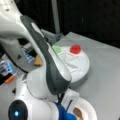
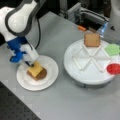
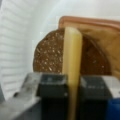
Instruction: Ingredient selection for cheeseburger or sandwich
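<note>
Two dark fingers point(image 3: 50, 90) of the gripper point(image 3: 72, 87) pinch the thin yellow cheese square point(image 3: 72, 55) on its edge, so it stands up over the stack in the wrist view. Right under it sits the round brown patty point(image 3: 47, 57), speckled and rough, on a flat tan toast square point(image 3: 100, 27). In a front view, at lower left, the cheese touches the patty on a small white plate point(image 2: 48, 80) on the grey counter point(image 2: 65, 105). Farther right, a round white tray point(image 2: 75, 72) with dividers holds another toast square point(image 2: 92, 40), a green leaf piece point(image 2: 113, 49) and a red disc point(image 2: 113, 68).
</note>
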Controlling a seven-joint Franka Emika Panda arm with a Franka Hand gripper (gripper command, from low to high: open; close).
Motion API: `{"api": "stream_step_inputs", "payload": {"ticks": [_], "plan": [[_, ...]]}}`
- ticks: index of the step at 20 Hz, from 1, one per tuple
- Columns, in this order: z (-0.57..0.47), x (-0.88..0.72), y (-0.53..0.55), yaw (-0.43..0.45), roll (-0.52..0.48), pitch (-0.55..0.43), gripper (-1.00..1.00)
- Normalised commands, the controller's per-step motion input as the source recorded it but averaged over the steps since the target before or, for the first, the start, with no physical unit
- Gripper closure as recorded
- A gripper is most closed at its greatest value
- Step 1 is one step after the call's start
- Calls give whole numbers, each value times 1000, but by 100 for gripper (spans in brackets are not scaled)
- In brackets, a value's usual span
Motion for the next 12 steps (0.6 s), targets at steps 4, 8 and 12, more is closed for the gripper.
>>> {"api": "stream_step_inputs", "payload": {"ticks": [4,8,12], "plan": [[-124,-38,-15,10,32,-169,100],[-141,-53,-28,25,32,-171,100],[-125,-73,-39,28,37,-157,100]]}}
